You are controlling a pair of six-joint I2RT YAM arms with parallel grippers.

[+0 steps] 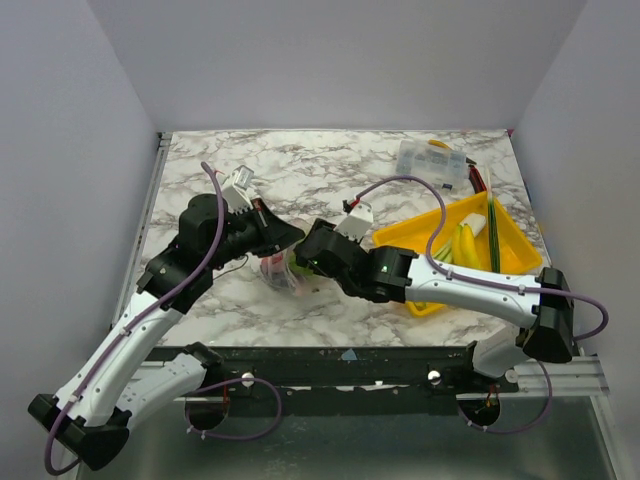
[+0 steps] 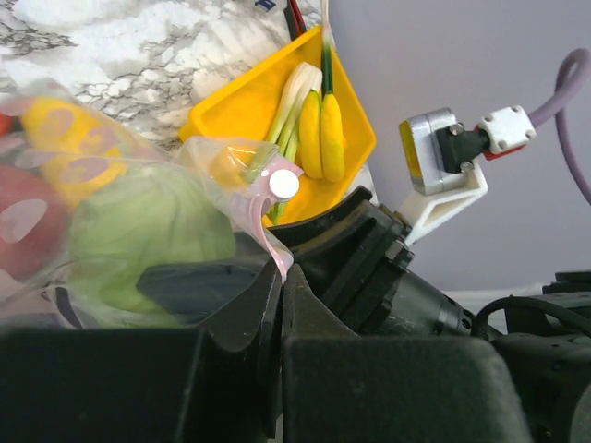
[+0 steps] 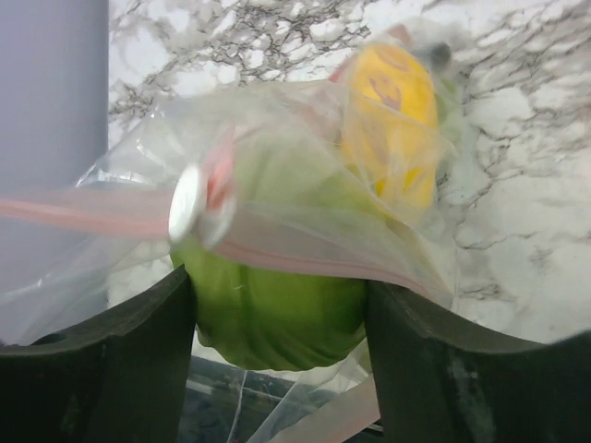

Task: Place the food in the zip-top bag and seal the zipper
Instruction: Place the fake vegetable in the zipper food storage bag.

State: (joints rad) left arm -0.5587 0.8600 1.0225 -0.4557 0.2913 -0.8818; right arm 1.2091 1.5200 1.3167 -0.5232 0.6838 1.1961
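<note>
The zip-top bag [image 1: 283,275] is held up over the worktop [image 1: 340,170], already holding the round green food [image 3: 268,323]. The left gripper [image 2: 280,291] has its fingers pinched together on the zipper [image 2: 266,235], likely to anchor the mouth. The right gripper [image 3: 277,314] has its fingers apart, around the round green food, probably to leave it in the bag.

light: bright, even, diffuse from above | shadows: soft, faint under the 2 arms on the table [image 1: 330,170] | glare: mild sheen on zip-top bag [image 3: 305,221] | focus: top view sharp; right wrist view blurred, smeared; left wrist view's near left claw [image 2: 280,277] dark, unfocused
</note>
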